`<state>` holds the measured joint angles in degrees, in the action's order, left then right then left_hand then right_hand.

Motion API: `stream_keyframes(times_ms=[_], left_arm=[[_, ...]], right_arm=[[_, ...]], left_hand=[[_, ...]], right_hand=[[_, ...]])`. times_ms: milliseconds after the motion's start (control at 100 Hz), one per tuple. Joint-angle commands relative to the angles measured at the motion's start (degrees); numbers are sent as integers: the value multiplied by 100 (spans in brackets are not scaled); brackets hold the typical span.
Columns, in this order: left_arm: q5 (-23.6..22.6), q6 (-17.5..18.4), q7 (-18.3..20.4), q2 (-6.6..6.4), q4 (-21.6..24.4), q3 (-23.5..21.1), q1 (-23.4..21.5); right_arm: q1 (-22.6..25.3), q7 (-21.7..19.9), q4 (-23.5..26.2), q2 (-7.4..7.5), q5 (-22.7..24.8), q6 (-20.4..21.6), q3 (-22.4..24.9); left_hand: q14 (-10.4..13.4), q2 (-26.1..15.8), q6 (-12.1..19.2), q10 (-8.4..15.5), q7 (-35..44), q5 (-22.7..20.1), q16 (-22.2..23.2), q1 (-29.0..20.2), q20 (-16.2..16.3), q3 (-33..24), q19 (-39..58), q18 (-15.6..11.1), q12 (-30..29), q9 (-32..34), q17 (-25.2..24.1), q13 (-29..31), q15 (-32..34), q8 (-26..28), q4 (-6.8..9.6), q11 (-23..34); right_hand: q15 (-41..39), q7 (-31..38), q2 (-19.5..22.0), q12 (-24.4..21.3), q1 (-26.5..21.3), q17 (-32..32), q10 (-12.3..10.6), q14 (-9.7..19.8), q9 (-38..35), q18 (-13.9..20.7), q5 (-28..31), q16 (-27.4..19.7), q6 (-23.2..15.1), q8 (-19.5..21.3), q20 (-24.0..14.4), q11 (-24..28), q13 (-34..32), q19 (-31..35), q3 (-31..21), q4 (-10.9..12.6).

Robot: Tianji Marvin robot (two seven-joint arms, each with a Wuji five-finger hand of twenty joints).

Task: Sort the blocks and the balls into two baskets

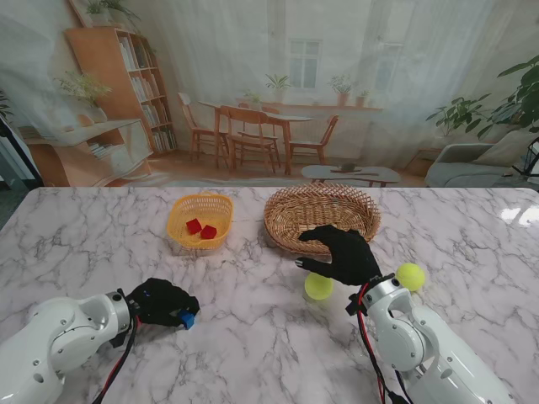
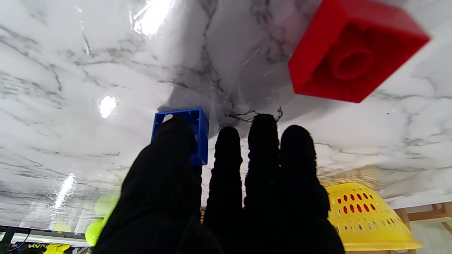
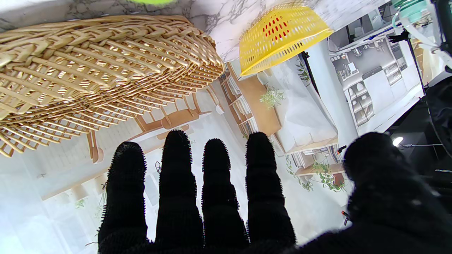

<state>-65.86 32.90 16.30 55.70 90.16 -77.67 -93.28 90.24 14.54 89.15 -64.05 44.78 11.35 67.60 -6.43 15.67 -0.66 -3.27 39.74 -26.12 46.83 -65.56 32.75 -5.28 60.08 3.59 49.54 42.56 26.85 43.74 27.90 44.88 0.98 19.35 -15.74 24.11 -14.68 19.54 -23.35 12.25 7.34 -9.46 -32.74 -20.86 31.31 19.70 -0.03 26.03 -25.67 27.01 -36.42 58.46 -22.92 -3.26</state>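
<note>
Blocks go in the yellow basket [image 1: 200,220] at upper centre, where two red ones already lie. Left hand [image 1: 162,301], lower left, pinches a blue block [image 1: 187,319], apparently to carry there. Right hand [image 1: 344,252], spread and empty, hovers over a ball [image 1: 318,286] beside the wicker basket [image 1: 320,217].

blue block [image 2: 196,132], yellow basket [image 1: 200,220]

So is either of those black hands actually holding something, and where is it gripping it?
The left hand has a small blue block at its fingertips, thumb pressed on one side. The right hand holds nothing, fingers spread.
</note>
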Motion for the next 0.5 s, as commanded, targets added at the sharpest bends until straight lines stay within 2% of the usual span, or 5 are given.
stream_keyframes(times_ms=[0,310,340,490], left_arm=[[-45,20,65,14,46,-49,-36],[-134,166,11,29,258,-242,70],[-138,175,19,29,275,-255,93],[-166,197,26,34,325,-308,246]], right_arm=[[10,-4,-8,-5,-6,-32,1],[-8,-40,-17,-3,-22,-45,-16],[-9,-44,-16,-3,-26,-47,-17],[-16,-49,-22,-4,-35,-54,-22]], left_hand=[[-127,-101,28,91,237,-142,95,-289,164,54,214,-118,1,203,57,183,187,74,80,-27],[-145,-105,31,76,279,-157,144,-319,168,49,241,-101,68,279,114,230,219,72,84,-95],[-135,-99,25,-4,279,-160,152,-313,169,53,244,-103,69,255,118,237,225,68,86,-103],[-137,-92,20,-20,273,-165,182,-282,175,70,257,-96,63,239,133,241,233,56,89,-89]], right_hand=[[-111,42,165,37,6,-42,20,18,-46,-37,154,56,-185,123,-44,-48,-91,15,-39,134],[-110,45,175,36,7,-42,18,20,-51,-33,166,56,-187,123,-44,-51,-95,15,-35,133],[-109,48,171,35,9,-39,17,18,-40,-39,175,55,-182,124,-44,-55,-92,16,-33,133],[-108,46,173,36,6,-39,28,16,-44,-38,171,55,-183,124,-46,-55,-87,18,-33,134]])
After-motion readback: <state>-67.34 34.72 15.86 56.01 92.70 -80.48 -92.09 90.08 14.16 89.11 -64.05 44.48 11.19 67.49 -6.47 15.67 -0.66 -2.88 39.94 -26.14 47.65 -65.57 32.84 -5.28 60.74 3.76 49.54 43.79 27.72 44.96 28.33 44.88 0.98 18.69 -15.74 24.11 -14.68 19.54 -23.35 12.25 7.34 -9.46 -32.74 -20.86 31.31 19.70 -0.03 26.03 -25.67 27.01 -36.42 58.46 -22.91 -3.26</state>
